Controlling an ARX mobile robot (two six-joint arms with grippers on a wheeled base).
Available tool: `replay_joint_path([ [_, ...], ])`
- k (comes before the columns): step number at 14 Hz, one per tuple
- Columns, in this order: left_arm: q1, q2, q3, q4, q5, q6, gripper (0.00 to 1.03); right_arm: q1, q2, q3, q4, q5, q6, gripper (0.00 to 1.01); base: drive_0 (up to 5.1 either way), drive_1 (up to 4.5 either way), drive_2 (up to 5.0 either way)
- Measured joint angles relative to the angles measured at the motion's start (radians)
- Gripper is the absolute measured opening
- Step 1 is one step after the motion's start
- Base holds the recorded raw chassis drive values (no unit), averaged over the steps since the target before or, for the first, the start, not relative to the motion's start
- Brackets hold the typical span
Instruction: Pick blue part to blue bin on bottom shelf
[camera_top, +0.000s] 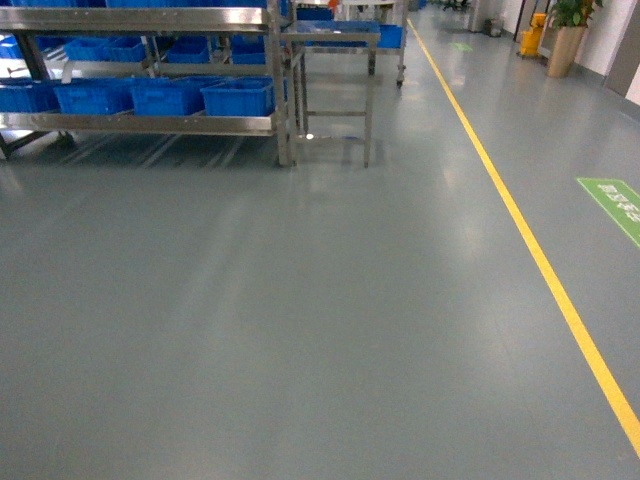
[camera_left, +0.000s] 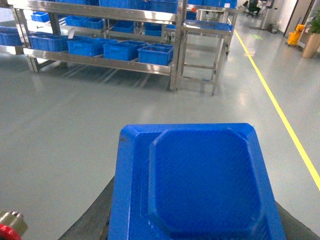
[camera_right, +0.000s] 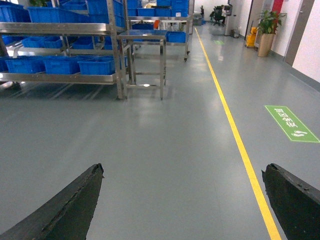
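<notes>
The left tool (camera_left: 192, 235) grips the blue part (camera_left: 195, 185), which fills the lower centre of its wrist view. The right tool (camera_right: 182, 200) gapes wide over bare floor (camera_right: 165, 145) (nothing between its fingers). Blue bins (camera_top: 238, 97) line the bottom shelf (camera_top: 140, 124), upper left, beside a steel counter (camera_top: 332, 40).

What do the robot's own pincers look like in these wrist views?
The right pincer shows two dark, nearly black fingers with a matt, rough surface, tapering to blunt tips. Of the left pincer only dark finger edges show at the frame's bottom. A small metal fitting with red sits at the corner. No arms appear in the head view.
</notes>
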Motion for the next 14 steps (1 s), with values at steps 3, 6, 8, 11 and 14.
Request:
replay_joint_path([
  [3, 0.0, 0.0, 0.0, 0.002, 0.0, 0.0, 0.43, 0.0, 0.0, 0.0, -0.002, 0.0, 0.0, 0.98, 0.0, 4.17, -4.2],
  [6, 0.0, 0.0, 0.0, 0.002, 0.0, 0.0, 0.43, 0.0, 0.0, 0.0, -0.002, 0.0, 0.0, 0.98, -0.1, 4.08, -4.3],
  [8, 0.0, 0.0, 0.0, 0.001, 0.0, 0.0, 0.43, 0.0, 0.0, 0.0, -0.002, 0.0, 0.0, 0.98, 0.0, 4.22, -4.1],
  [11, 0.0, 0.0, 0.0, 0.003, 0.0, 0.0, 0.43, 0.0, 0.0, 0.0, -0.004, 0.0, 0.0, 0.98, 0.1, 4.31, -4.1],
  [14, 0.0, 0.0, 0.0, 0.002, 0.0, 0.0, 0.43, 0.0, 0.0, 0.0, -0.001, 0.0, 0.0, 0.98, 0.1, 4.28, -4.1],
])
